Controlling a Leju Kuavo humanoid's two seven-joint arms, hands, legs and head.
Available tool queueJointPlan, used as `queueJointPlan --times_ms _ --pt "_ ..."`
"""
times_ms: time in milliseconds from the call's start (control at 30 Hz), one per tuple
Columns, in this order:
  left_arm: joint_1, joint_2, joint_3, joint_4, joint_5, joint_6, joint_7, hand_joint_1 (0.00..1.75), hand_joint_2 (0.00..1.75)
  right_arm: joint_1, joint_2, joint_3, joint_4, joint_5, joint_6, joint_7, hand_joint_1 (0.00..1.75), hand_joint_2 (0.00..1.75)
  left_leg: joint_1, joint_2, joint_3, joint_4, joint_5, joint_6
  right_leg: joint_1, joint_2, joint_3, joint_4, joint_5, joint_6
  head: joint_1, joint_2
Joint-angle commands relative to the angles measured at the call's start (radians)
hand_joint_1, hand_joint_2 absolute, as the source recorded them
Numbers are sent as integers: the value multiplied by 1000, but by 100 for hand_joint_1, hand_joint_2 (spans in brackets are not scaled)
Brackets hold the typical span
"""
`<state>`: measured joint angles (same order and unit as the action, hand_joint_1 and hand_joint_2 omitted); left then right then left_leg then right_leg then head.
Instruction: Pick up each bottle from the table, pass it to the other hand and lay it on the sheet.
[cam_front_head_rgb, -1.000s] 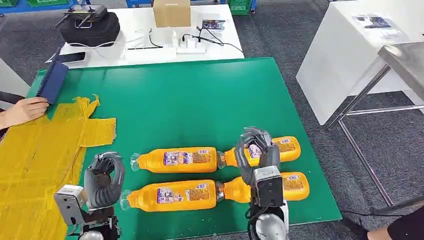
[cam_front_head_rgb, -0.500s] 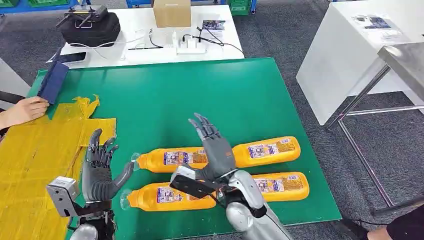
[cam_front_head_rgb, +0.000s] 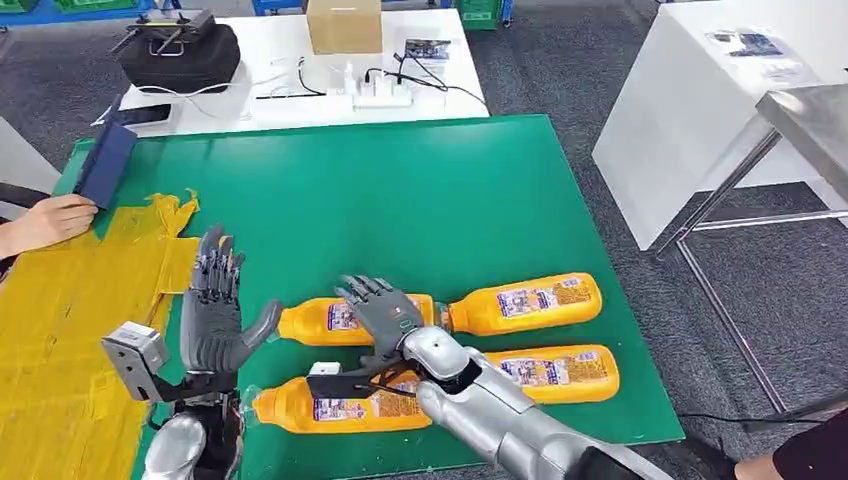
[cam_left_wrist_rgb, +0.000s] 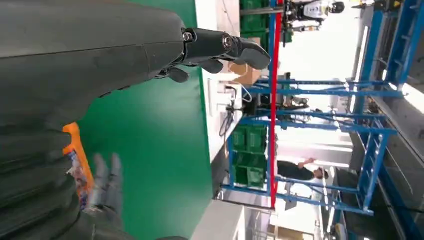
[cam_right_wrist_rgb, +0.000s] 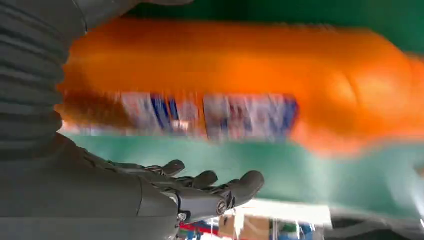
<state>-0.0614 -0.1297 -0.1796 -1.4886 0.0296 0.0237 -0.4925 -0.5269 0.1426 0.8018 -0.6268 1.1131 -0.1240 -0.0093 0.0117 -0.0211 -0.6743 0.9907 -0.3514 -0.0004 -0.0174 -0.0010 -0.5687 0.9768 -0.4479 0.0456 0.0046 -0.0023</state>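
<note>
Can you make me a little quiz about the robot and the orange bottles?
1. How many orange bottles lie on the green table?
2. True or false: the left robot hand holds a bottle.
3. The right robot hand is over: A) the far-left bottle, B) the yellow sheet, C) the cardboard box.

Key: 1) four. 2) false, its fingers are spread and empty. 3) A.

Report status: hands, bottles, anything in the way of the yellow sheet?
Left hand open, raised. Right hand open over the bottles, none held. All four on the green table. A person's hand rests on the yellow sheet.
</note>
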Motion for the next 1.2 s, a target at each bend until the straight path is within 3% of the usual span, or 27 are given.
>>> queueJointPlan --times_ms 33,133,333,367,400,433,467,567,767,967,1000,1100,1133,1167,1200 --pt "-65 4 -46 118 15 6 -2 0 175 -83 38 55 273 11 2 53 0 175 0 1 3 0 -1 0 0 -1 4 0 -1 -1 0 0" --pt "-65 4 -46 118 15 6 -2 0 175 -83 38 55 273 11 2 53 0 175 0 0 4 -1 -1 0 0 -1 4 -1 -1 -1 0 0" --pt "-68 -8 -40 139 20 11 0 0 175 -93 50 40 304 54 12 185 0 175 0 0 6 -1 0 1 0 -1 4 -1 -1 -1 0 0" --pt "-68 -9 -39 141 20 12 1 0 175 -94 51 38 303 57 3 194 23 175 0 1 8 0 -1 1 0 -2 5 -1 -2 -2 0 0" --pt "-67 -11 -39 143 19 11 1 0 175 -93 52 28 297 59 -25 204 134 175 0 0 9 0 -1 1 0 -2 1 -1 -2 -2 0 0" --pt "-64 -12 -40 139 18 11 2 0 175 -90 49 15 284 63 -73 211 171 175 0 0 8 -1 -1 0 0 -2 -2 -1 -1 -2 0 0" --pt "-61 -12 -41 135 17 11 3 0 175 -86 48 9 276 66 -102 214 175 175 0 -1 10 -1 -1 0 0 -3 0 -1 -2 -2 0 0" --pt "-37 -10 -44 107 12 9 7 0 175 -46 31 -56 199 66 -332 202 175 175 0 0 9 0 -2 0 0 -2 -1 -1 -2 -2 0 0" --pt "-17 -7 -44 86 9 10 7 0 175 15 25 -150 107 16 -506 121 175 175 -1 1 7 0 -2 2 0 -1 7 -1 -1 0 0 0" --pt "-14 -6 -44 86 9 10 7 0 175 15 25 -150 106 16 -506 121 175 175 0 2 6 1 -2 1 0 0 6 0 -1 0 0 0" --pt "-13 -6 -43 82 8 10 7 0 175 35 28 -192 72 -6 -574 77 175 175 0 1 4 0 0 1 0 0 4 0 0 0 0 0" --pt "0 -5 -44 75 7 14 4 0 175 205 62 -469 -302 47 -574 -118 175 175 0 1 4 1 -1 1 0 -1 4 0 -1 0 0 0" --pt "6 -4 -46 72 6 17 1 0 175 286 138 -639 -458 39 -574 -290 175 175 0 1 2 0 -1 1 1 0 2 0 0 0 0 0" --pt "14 -2 -51 69 8 19 -2 0 175 337 207 -757 -559 -97 -574 -483 175 175 0 3 4 2 -3 1 1 1 3 1 -2 -1 0 0" --pt "20 1 -56 67 12 19 -4 0 175 365 207 -754 -604 -214 -574 -531 175 175 0 3 1 1 -1 1 0 2 0 2 -1 0 0 0"
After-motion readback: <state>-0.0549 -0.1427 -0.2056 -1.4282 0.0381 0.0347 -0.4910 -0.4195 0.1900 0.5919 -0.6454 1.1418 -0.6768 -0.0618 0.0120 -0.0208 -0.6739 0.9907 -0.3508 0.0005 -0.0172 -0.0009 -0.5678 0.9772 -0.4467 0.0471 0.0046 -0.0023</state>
